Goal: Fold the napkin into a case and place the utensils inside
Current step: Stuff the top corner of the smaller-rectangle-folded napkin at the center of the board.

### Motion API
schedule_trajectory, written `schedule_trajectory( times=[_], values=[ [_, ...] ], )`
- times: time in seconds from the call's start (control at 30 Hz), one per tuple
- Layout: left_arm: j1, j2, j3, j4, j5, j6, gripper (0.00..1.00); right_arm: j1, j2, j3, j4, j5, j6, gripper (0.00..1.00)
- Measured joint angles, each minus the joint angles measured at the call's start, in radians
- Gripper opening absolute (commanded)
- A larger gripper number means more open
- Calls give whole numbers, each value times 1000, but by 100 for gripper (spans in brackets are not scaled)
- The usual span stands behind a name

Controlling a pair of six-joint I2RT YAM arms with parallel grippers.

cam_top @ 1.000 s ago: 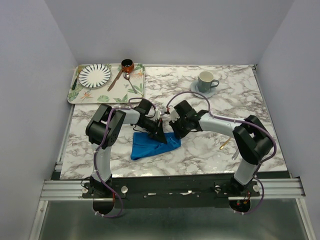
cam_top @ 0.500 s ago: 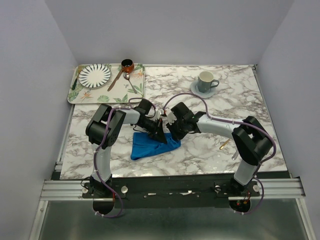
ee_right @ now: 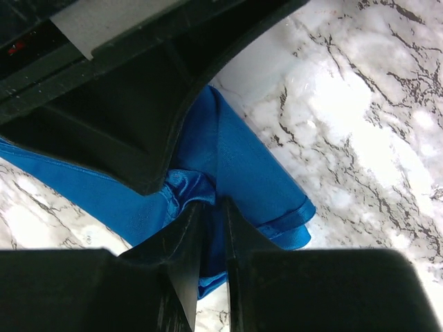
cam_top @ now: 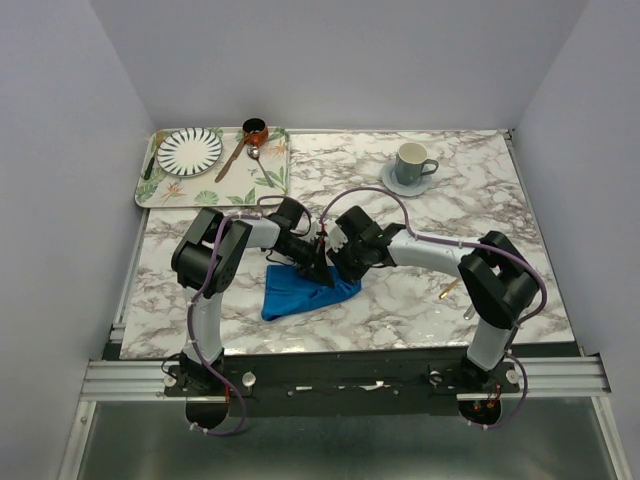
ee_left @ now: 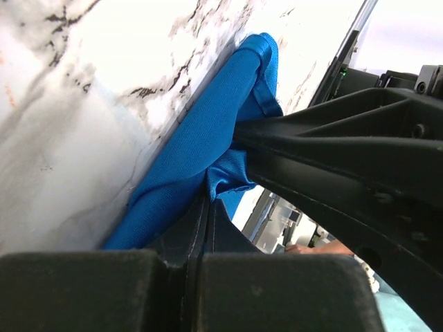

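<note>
left wrist: left end effector (ee_left: 205, 206) pinches bunched blue napkin (ee_left: 208, 131); right end effector (ee_right: 212, 207) unclear.

One napkin (cam_top: 295, 292), one tray (cam_top: 272, 180), one plate (cam_top: 189, 150), one mug (cam_top: 410, 162), one saucer (cam_top: 400, 185), one brown pot (cam_top: 255, 130), one gold utensil (cam_top: 446, 291).

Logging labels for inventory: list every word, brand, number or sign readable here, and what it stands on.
None can be read. The napkin, mug, striped plate and leaf-patterned tray show only plain colour or pattern; the pale tape strip in the right wrist view is blank.
</note>
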Motion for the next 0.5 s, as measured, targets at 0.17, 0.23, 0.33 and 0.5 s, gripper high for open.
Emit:
schedule_trajectory(
  times=[0.17,0.23,0.33,0.5],
  values=[
    [1,0,0,0,0,0,0,4,3,3,-1,16,-6,1],
    [1,0,0,0,0,0,0,6,3,3,-1,36,-5,1],
    [1,1,0,0,1,0,0,10,1,3,-2,59,-4,1],
    [1,5,0,3,8,-3,0,10,-10,3,-11,92,-4,1]
  ],
)
